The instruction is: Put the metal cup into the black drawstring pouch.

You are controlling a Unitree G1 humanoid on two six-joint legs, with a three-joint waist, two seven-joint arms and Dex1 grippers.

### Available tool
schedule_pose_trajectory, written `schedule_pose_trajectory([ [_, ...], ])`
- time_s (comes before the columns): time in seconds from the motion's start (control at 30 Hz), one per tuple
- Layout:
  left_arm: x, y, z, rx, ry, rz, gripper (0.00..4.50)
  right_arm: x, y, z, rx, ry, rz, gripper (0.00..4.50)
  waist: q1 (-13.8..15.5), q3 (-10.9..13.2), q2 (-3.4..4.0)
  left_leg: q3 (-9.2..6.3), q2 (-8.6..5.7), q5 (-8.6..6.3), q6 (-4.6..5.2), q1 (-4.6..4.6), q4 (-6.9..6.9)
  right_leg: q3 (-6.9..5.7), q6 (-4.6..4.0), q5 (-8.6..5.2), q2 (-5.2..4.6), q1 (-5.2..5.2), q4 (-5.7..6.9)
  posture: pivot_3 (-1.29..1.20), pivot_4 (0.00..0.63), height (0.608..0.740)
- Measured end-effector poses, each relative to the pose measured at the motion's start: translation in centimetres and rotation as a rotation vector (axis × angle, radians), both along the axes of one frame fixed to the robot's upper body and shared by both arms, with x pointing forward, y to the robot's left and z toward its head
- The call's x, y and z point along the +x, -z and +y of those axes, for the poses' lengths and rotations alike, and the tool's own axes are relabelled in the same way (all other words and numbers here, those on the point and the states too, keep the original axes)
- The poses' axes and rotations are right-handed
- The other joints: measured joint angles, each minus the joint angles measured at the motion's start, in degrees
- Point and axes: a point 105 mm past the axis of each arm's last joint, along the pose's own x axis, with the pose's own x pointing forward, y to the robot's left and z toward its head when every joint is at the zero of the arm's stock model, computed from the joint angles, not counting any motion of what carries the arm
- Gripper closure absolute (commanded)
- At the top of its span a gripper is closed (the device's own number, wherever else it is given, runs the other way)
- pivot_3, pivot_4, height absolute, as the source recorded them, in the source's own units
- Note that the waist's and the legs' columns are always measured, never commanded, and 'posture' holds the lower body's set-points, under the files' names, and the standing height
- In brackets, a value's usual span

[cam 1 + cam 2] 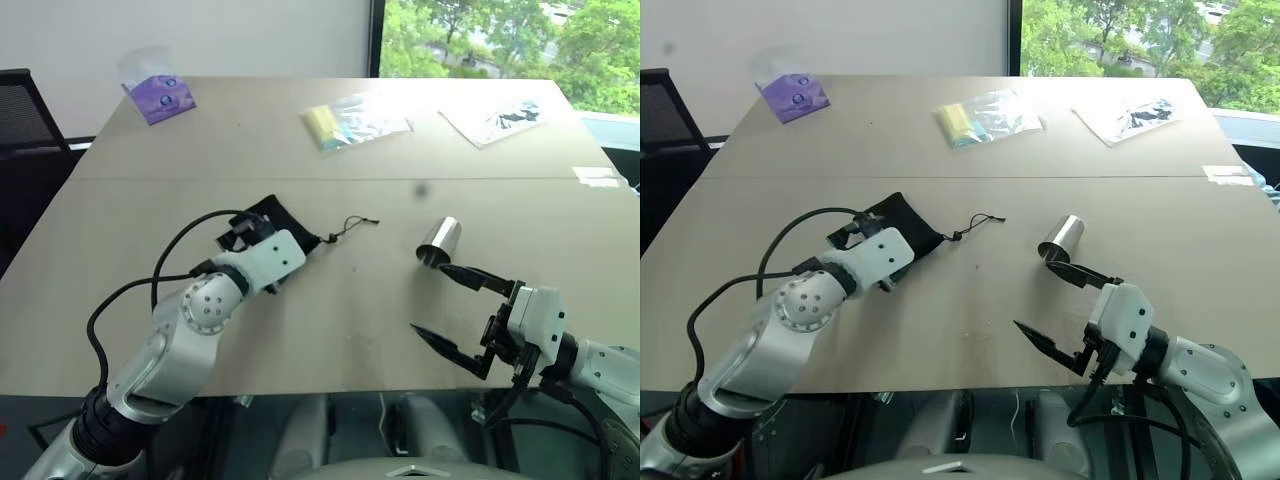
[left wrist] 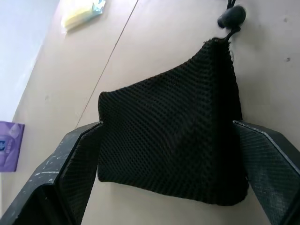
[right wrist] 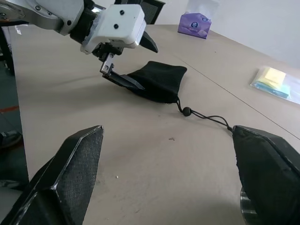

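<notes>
The pouch (image 1: pixel 283 225) is lying flat on the table (image 1: pixel 360 160), left of the middle, with its cord (image 1: pixel 352 226) trailing off to the right and ending in a small knot. The left gripper (image 3: pixel 129 63) is hanging over the pouch's near left end with its jaws spread wide, one finger (image 2: pixel 70 168) standing on either side of the fabric; whether they are touching it cannot be told, and nothing is being gripped.

The cup (image 1: pixel 439 243) is lying on its side on the table, well to the right of the pouch, its open mouth facing near and left. The right gripper (image 1: pixel 448 308) is sitting just near of the cup, also spread wide and holding nothing, with its far fingertip (image 1: pixel 450 270) right beside the cup's rim; contact there cannot be told.

Along the far side of the table, a purple tissue pack (image 1: pixel 158 97) is sitting at the left, a clear bag with yellow contents (image 1: pixel 352 121) near the middle, and another clear packet (image 1: pixel 497 118) further right.
</notes>
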Motion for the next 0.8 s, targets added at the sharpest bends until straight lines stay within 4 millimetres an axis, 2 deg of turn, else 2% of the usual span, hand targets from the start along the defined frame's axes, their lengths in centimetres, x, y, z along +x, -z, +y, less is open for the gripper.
schedule_pose_trajectory([
  [0.23, 0.0, -0.2, 0.6, 0.066, -0.063, -0.077, 0.0, 0.1, -0.2, 0.1, 0.0, -0.01, -0.005, 0.06, 0.09, 0.0, 0.0, -0.01, 0.0, 0.0, 0.0, -0.01, 0.0, -0.01, 0.0, 0.0, -0.03, 0.0, 0.0, 0.0, 0.15, 0.74],
  [0.37, 0.0, 0.3, -0.4, 0.048, -0.062, -0.087, 0.0, 0.3, -0.2, 0.0, -0.002, -0.017, -0.001, 0.06, 0.16, 0.0, 0.0, -0.01, -0.01, 0.0, 0.0, -0.02, 0.01, -0.01, 0.0, 0.0, -0.02, 0.0, 0.0, 0.0, 0.15, 0.74],
  [0.6, 1.4, 0.3, -1.3, 0.045, -0.093, -0.099, 0.0, 0.5, -0.3, 0.0, -0.001, -0.016, 0.009, 0.06, 0.19, 0.0, -0.01, -0.02, -0.04, 0.0, 0.01, -0.02, 0.02, -0.03, 0.0, 0.01, 0.05, 0.01, 0.02, 0.0, 0.15, 0.74],
  [0.7, 1.9, 0.7, -1.5, 0.05, -0.1, -0.078, 0.74, 0.6, -0.4, -0.1, 0.003, -0.011, 0.01, 0.0, 0.12, 0.0, 0.0, -0.03, -0.05, 0.0, 0.01, -0.02, 0.02, -0.04, 0.0, 0.01, 0.05, 0.0, 0.05, 0.0, 0.15, 0.74],
  [0.8, 2.3, 1.3, -2.3, 0.027, -0.097, -0.043, 2.19, 0.7, -0.4, -0.1, 0.005, 0.001, 0.013, 0.0, 0.13, 0.0, -0.01, -0.04, -0.06, 0.0, 0.01, -0.03, 0.03, -0.05, 0.0, 0.01, 0.05, 0.0, 0.05, 0.0, 0.15, 0.74],
])
